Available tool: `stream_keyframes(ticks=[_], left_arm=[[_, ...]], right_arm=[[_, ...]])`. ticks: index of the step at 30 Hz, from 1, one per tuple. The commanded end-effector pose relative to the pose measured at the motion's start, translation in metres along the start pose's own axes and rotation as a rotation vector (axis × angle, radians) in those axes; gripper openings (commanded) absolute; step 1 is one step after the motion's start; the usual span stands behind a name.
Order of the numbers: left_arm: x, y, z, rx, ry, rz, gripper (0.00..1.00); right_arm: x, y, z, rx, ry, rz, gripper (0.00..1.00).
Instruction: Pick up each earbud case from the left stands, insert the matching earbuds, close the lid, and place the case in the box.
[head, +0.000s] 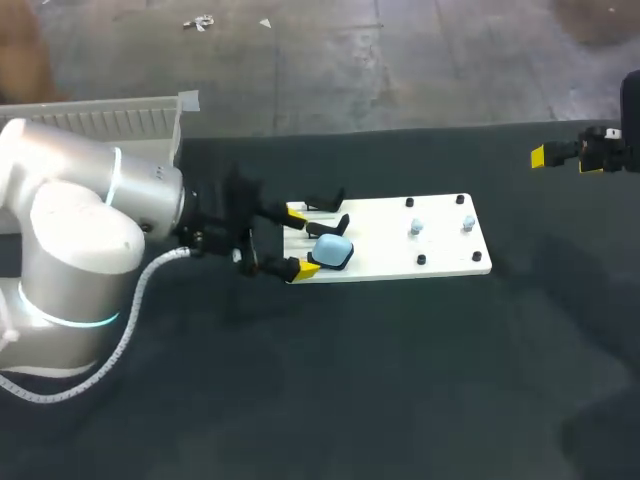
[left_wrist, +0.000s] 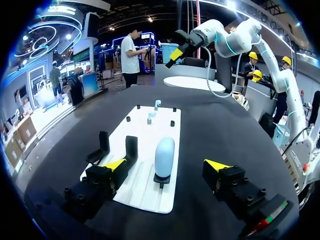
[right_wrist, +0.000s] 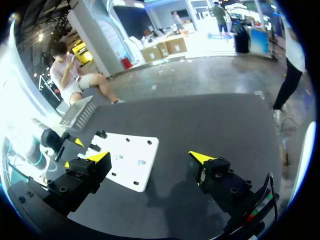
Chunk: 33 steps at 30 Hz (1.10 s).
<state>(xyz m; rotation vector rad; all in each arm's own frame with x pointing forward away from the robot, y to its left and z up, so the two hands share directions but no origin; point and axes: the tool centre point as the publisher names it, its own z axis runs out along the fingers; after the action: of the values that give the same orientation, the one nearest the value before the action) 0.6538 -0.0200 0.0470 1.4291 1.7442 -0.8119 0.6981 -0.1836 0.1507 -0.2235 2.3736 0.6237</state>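
Note:
A light-blue earbud case, lid closed, stands upright on a black stand at the left end of the white board. My left gripper is open with a fingertip on each side of the case and gaps to both. Two pale earbuds sit on pegs at the board's right end. My right gripper hangs open and empty over the table's far right, well away from the board.
Two empty black stands rise beside the case, next to my left finger. A white ribbed box sits at the table's back left, behind my left arm. Dark cloth covers the table around the board.

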Motion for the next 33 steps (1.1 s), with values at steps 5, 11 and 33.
stream_keyframes(ticks=[5,11,33], left_arm=[[0.003,-0.002,0.013,-0.030,-0.006,-0.014,1.00],[0.005,0.001,0.018,-0.026,-0.013,-0.022,0.98],[0.003,0.001,0.039,0.053,-0.048,0.017,0.63]], right_arm=[[0.000,-0.001,0.001,-0.003,0.000,-0.001,1.00],[0.000,-0.001,0.001,-0.003,0.000,-0.001,1.00],[0.000,-0.001,0.001,-0.003,0.000,-0.001,1.00]])
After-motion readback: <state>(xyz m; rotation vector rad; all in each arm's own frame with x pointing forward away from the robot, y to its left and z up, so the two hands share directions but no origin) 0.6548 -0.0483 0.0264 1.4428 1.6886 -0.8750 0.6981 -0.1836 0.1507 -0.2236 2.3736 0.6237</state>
